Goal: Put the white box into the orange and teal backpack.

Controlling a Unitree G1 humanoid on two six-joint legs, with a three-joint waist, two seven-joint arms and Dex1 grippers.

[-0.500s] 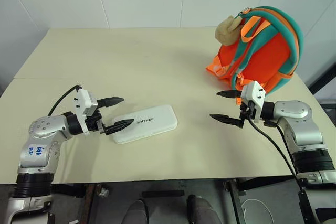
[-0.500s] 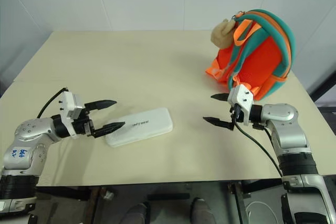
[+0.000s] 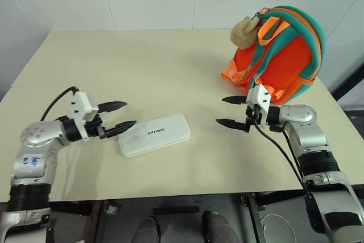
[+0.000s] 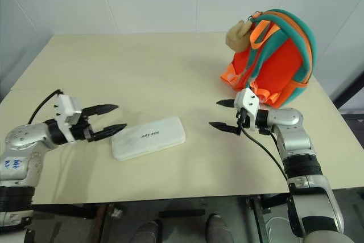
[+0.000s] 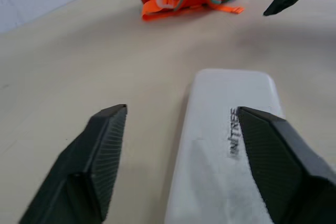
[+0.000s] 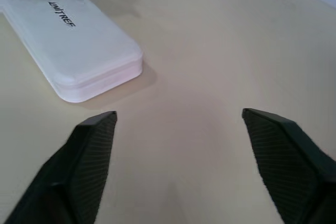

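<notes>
— What am I looking at nearest?

— The flat white rounded plastic box point(image 3: 154, 134) is lying on the beige table point(image 3: 142, 66). My left gripper point(image 3: 116, 117) is hovering spread at its left end, my right gripper point(image 3: 229, 111) spread to its right.

— Risk?

— Pinching one end may tip it. The orange and teal fabric backpack point(image 3: 278, 49) is standing far right.
</notes>
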